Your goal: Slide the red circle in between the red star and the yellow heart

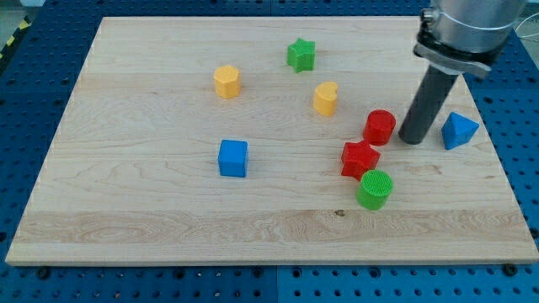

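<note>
- Your rod ends in my tip (413, 140), which rests on the desk (126, 210) near its right edge, just beside the red circle (379, 127) on the circle's right — whether they touch, you cannot tell.
- There is no hand on this arm, only the dark rod, so nothing is open, closed or gripping.
- The red circle sits between my tip and the yellow heart (325, 98); the heart lies up and to its left, apart from it.
- The red star (360, 158) is just below the red circle, very near it, and the green cylinder (375, 188) stands close against the star's lower right.
- The blue triangular block (459, 130) lies right of my tip, by the right edge.
- Further off you have the green star (301, 55) near the top edge, the yellow hexagonal block (226, 82) to its left — and the blue cube (233, 158) mid-desk.
</note>
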Available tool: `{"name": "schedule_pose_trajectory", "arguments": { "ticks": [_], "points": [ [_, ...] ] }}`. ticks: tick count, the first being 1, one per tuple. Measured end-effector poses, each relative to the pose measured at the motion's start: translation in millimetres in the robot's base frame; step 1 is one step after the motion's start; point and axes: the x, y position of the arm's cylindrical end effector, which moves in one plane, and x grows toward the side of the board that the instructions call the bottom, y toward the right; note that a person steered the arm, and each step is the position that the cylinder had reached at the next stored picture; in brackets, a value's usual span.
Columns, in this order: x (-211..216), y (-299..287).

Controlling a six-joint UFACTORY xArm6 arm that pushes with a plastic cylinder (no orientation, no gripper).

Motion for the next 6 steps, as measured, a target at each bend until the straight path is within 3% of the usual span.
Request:
{"name": "schedule_pose_trajectory", "arguments": {
  "ticks": [6],
  "points": [
    [-18, -7]
  ]
}}
